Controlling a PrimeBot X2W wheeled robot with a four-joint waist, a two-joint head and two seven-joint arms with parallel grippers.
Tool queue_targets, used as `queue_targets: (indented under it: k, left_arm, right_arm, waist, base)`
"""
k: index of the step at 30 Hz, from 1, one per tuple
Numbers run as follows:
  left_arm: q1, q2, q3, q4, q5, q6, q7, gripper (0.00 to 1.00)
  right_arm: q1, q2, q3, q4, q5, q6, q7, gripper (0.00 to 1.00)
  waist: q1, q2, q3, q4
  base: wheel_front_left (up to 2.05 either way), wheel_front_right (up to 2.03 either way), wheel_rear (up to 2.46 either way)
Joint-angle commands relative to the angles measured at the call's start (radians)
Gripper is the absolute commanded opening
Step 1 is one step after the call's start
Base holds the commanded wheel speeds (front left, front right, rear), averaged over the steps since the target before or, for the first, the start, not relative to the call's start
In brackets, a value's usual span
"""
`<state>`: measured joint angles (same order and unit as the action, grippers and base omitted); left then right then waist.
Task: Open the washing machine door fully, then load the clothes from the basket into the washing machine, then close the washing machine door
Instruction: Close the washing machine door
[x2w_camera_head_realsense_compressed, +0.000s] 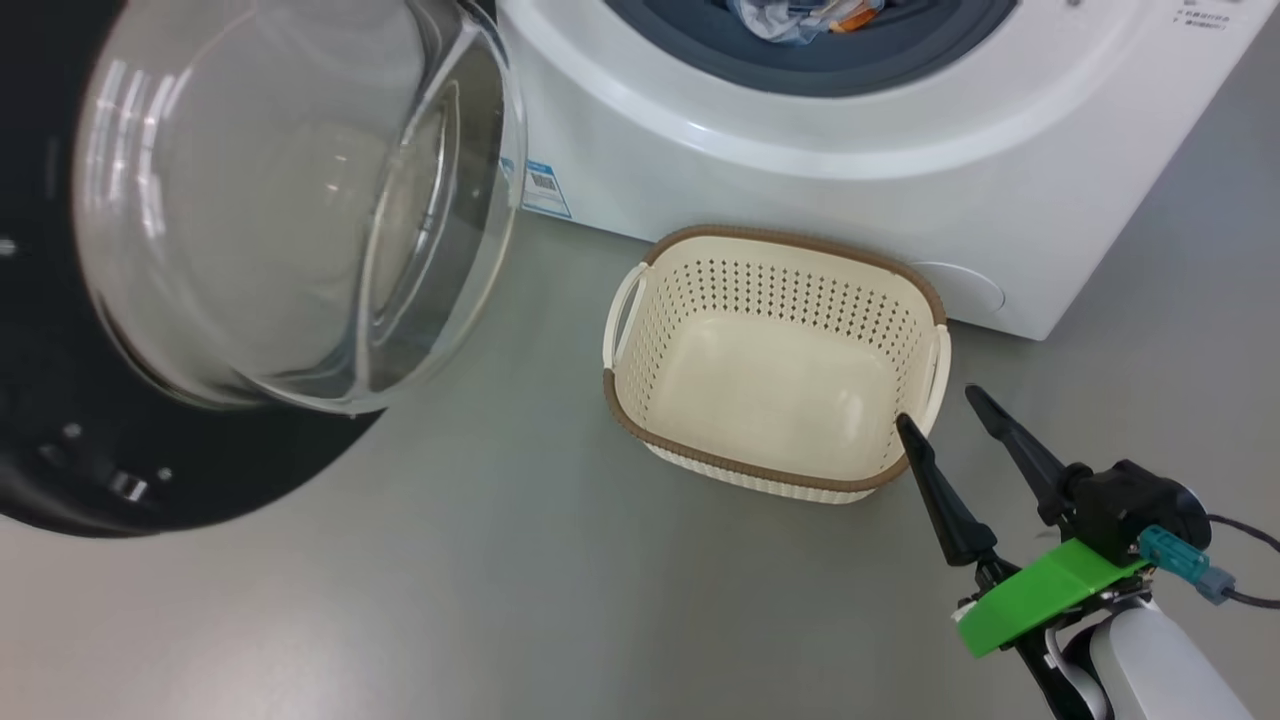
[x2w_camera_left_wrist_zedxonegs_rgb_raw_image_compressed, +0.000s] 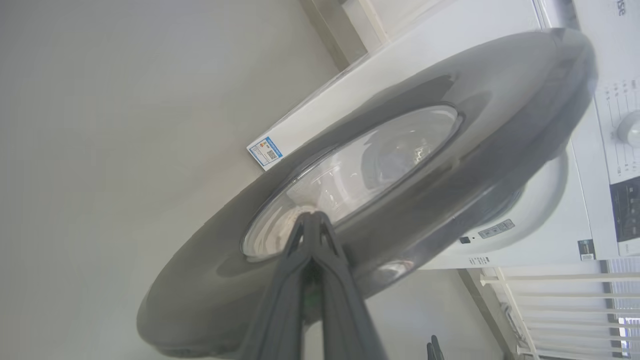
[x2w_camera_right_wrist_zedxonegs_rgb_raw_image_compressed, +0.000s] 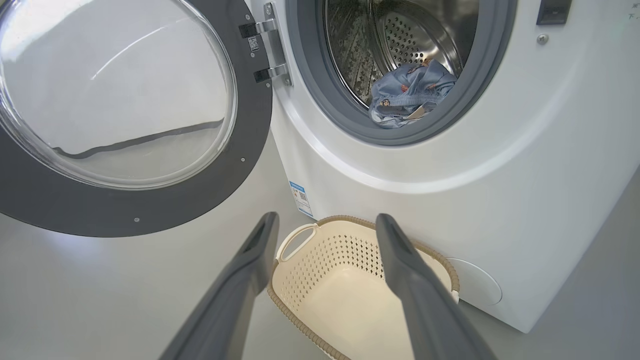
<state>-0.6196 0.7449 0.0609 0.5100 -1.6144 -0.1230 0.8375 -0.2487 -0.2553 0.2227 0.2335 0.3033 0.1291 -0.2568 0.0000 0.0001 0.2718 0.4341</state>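
Grey floor (x2w_camera_head_realsense_compressed: 450, 600) holds one basket (x2w_camera_head_realsense_compressed: 765, 290), one washing machine (x2w_camera_head_realsense_compressed: 800, 190), one open door (x2w_camera_head_realsense_compressed: 250, 220).

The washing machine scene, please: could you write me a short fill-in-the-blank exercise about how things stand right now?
1. The basket on the floor is ____.
2. The clothes lie inside the steel ____ of the washing machine.
3. The washing machine door stands ____.
4. The left pincer, pointing at the door's outer face, is ____, while the right pincer is spread wide.
Missing words: empty; drum; open; shut.
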Motion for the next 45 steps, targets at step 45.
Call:
queue_targets:
  k: [45]
  left_arm:
    - [-0.028,-0.201,-0.076,-0.464,0.063,-0.008,0.239,0.0]
  right_arm:
    - [0.096,0.112,-0.066,-0.067,0.001,0.002,-0.005,1.0]
  waist:
    - [0.0,-0.0001,-0.089,-0.348]
  base:
    - [0.0,0.0,0.0]
